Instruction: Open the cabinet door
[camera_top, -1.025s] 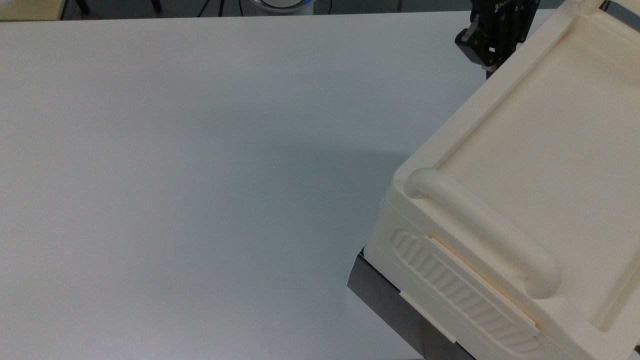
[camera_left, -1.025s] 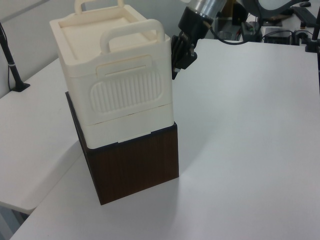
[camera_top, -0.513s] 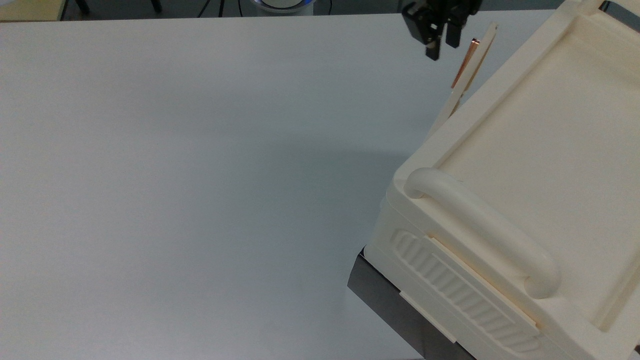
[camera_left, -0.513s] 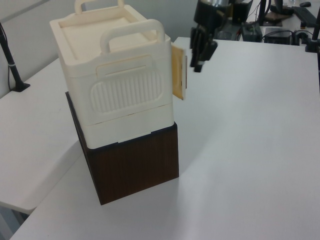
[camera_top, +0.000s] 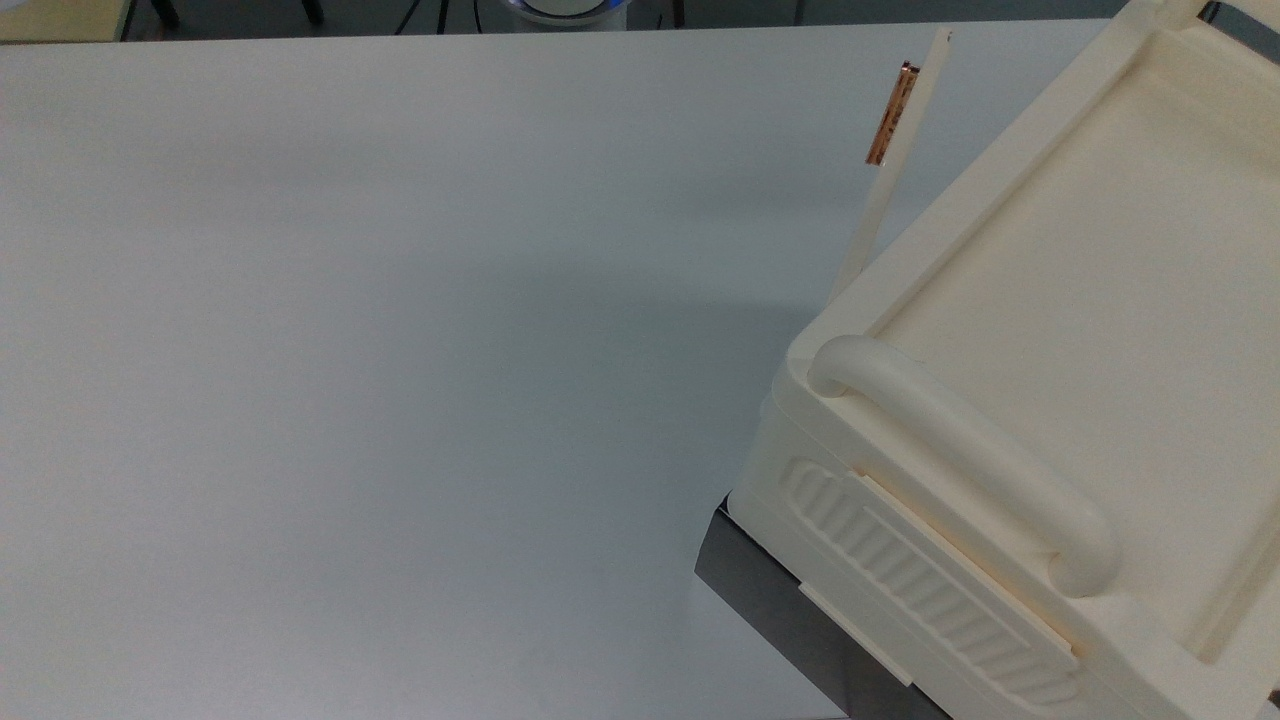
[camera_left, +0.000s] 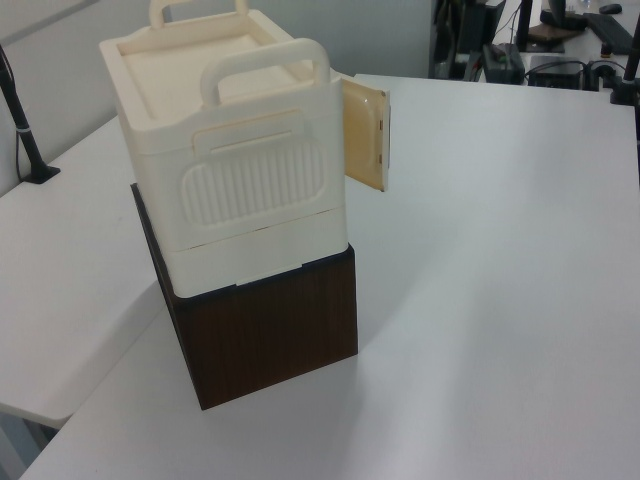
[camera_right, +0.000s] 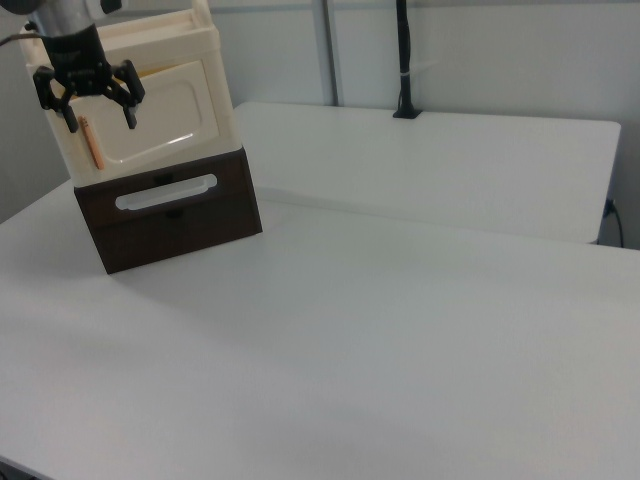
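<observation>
A: Where's the door?

B: Ajar, swung partway off the cabinet, its copper strip on the free edge.

A: And the gripper?

B: Fingers spread, holding nothing, just in front of the door in the right view.

A: Best way on?

B: Likely push the free edge outward along the hinge arc, gently, so the cabinet stays on its wooden base.

Cream cabinet with two bar handles sits on a dark wood drawer box, all on a white table. Black pole behind.
</observation>
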